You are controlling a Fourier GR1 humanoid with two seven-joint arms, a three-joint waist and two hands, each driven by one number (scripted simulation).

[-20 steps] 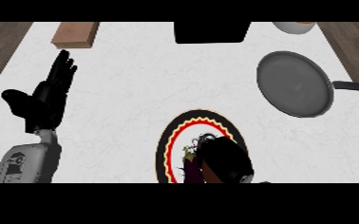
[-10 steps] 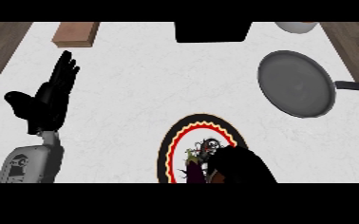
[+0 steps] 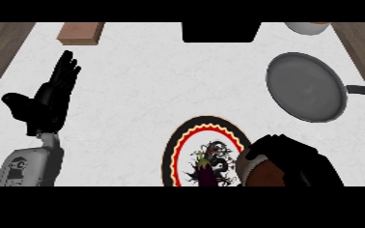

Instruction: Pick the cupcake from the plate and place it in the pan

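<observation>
We see the cupcake (image 3: 265,176) only in part: a brown, rounded surface with a pale edge on its left side. The rest is covered by the hand, and we cannot make out its top or its wrapper.

The right hand (image 3: 296,154) is closed, its black fingers curled over and round the cupcake from above and from the right. It touches nothing else that we can see. The left hand (image 3: 46,101) rests open with straight fingers pointing up, well to the left of the plate (image 3: 173,149), and holds nothing.

The cupcake sits inside the right hand's curl, at the plate's right edge; we cannot tell whether it rests on the plate or is lifted off it. The plate has a black rim with red and yellow rings, and a dark purple and black figure (image 3: 210,166) marks its white middle, just left of the cupcake.

The grey pan (image 3: 306,87) lies beyond the plate, up and to its right, well apart from the cupcake, with nothing in it.
</observation>
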